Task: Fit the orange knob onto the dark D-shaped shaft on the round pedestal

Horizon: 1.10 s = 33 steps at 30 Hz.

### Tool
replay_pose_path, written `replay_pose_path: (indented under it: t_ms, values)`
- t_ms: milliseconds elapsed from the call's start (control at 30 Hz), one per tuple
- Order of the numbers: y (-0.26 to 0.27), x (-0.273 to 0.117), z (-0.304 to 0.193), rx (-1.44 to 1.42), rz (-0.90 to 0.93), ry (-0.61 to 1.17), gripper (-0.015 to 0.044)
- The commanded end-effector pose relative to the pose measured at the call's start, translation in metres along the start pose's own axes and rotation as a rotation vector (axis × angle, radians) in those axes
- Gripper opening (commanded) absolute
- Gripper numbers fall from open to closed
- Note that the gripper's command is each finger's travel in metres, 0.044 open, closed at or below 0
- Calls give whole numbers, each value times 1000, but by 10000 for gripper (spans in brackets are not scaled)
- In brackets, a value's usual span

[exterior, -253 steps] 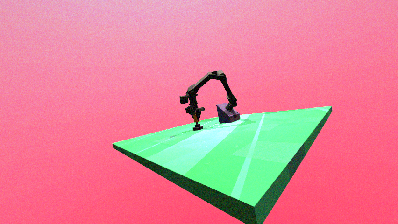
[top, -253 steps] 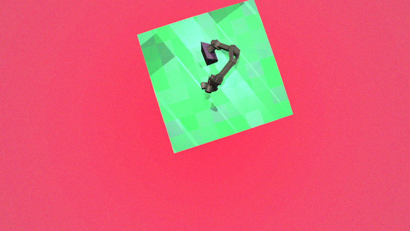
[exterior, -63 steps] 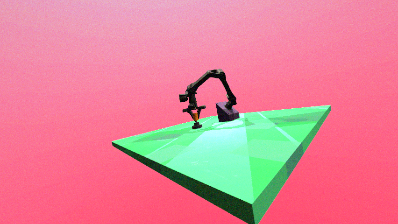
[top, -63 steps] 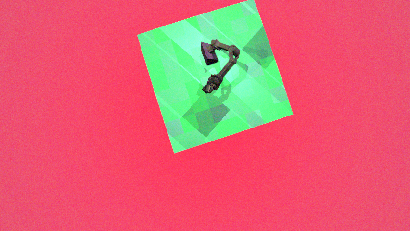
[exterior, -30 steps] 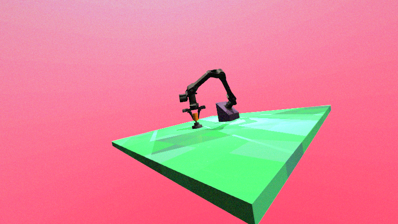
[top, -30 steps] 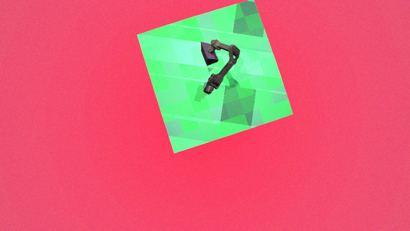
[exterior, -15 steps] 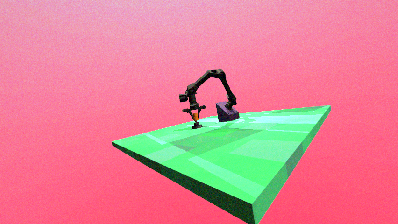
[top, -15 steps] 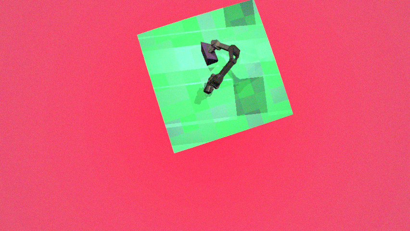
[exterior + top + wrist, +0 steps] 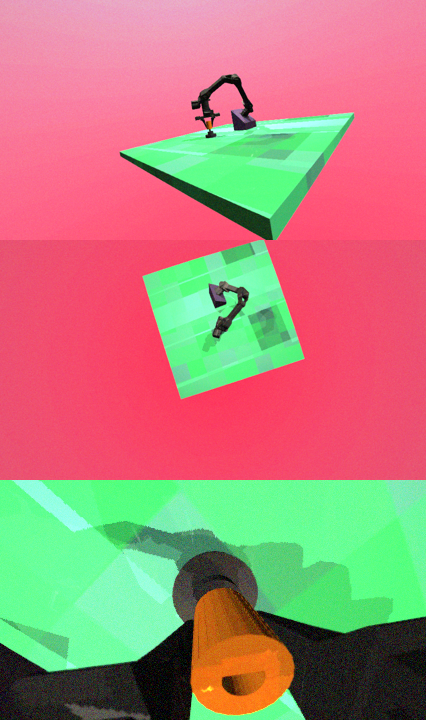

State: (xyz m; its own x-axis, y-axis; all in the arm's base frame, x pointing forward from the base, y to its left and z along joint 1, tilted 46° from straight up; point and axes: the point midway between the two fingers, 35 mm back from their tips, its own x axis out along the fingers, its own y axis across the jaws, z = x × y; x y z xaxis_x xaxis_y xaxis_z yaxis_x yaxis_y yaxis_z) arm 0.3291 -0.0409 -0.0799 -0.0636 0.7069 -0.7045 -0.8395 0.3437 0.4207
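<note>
The orange knob (image 9: 209,124) (image 9: 227,620) is upright between the fingers of my gripper (image 9: 209,126), which is shut on it. In the wrist view its near end shows a D-shaped hole with a flat side. The dark round pedestal (image 9: 211,135) (image 9: 183,592) stands on the table right below the knob. In the exterior view a short dark piece shows between the knob's lower end and the pedestal's base, so the knob is above the base. Whether the shaft's tip is in the hole cannot be told. In the top view the arm hides knob and pedestal.
The arm's purple wedge-shaped base block (image 9: 217,297) (image 9: 244,121) stands on the green patterned table (image 9: 196,374) (image 9: 232,181), behind and to the right of the pedestal in the exterior view. Shadows and patches of light lie across the table top.
</note>
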Motion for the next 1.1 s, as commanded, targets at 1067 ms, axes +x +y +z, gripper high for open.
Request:
replay_pose_path:
  t_ms: [1067]
  values:
    - [0, -2, 2, -30, -9, -1, 0]
